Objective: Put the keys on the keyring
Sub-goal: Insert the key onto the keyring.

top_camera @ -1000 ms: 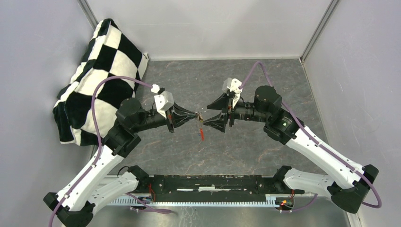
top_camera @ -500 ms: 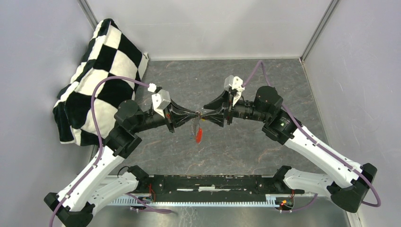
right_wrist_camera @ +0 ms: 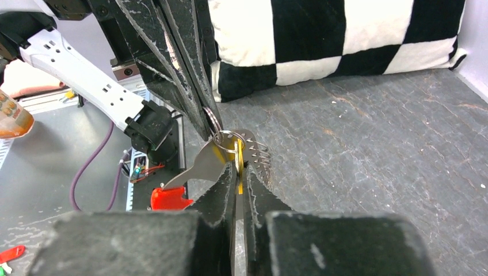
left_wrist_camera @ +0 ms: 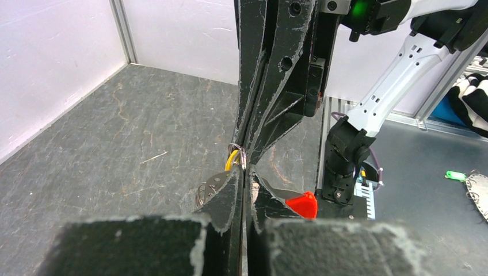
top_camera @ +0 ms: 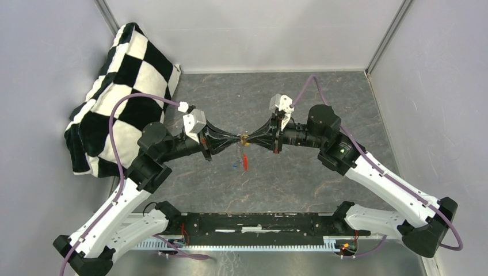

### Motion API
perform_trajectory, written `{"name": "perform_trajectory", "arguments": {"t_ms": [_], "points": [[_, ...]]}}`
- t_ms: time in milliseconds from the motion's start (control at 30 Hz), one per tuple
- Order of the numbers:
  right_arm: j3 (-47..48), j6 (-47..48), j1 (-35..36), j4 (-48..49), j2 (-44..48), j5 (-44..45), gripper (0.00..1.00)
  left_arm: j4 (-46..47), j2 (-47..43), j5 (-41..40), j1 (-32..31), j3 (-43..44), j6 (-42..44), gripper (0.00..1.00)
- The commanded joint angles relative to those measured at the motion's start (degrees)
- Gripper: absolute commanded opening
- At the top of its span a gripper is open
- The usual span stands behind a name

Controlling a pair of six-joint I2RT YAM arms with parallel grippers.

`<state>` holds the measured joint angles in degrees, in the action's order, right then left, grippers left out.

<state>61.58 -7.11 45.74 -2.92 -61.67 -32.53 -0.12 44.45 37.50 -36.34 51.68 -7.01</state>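
Note:
My two grippers meet tip to tip above the middle of the table. The left gripper (top_camera: pixel 238 138) (left_wrist_camera: pixel 246 171) is shut on the thin wire loop (right_wrist_camera: pixel 223 140) of the keyring. The keyring's red piece (top_camera: pixel 245 163) (right_wrist_camera: pixel 170 198) (left_wrist_camera: pixel 303 204) hangs below on a grey metal strip (right_wrist_camera: pixel 198 167). My right gripper (top_camera: pixel 249 138) (right_wrist_camera: pixel 239 171) is shut on the yellow head (right_wrist_camera: pixel 238 163) of one of the keys, right at the loop. A small blue-capped key (top_camera: pixel 237 164) dangles beside the red piece. A coiled wire ring (right_wrist_camera: pixel 262 155) sits just behind the jaws.
A black-and-white checkered cushion (top_camera: pixel 118 92) leans in the back left corner. Grey walls close the table on three sides. The arms' base rail (top_camera: pixel 241 227) runs along the near edge. The dark stone-patterned tabletop (top_camera: pixel 299 184) lies below the hanging bundle.
The right gripper went from wide open to shut on the yellow key head. Both gripper tips came together. The hanging red piece swung.

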Motion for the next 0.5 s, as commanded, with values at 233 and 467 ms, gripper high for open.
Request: {"name": "perform_trajectory", "arguments": {"t_ms": [233, 467], "points": [[1.69, 2.06, -0.01, -5.29, 2.01, -1.05, 0.01, 3.20, -1.20, -0.60, 0.21, 1.04, 1.59, 0.02], [1.25, 0.93, -0.01, -4.86, 0.66, -5.87, 0.01, 3.20, -0.92, -0.18, 0.19, 1.45, 1.95, 0.02]]}}
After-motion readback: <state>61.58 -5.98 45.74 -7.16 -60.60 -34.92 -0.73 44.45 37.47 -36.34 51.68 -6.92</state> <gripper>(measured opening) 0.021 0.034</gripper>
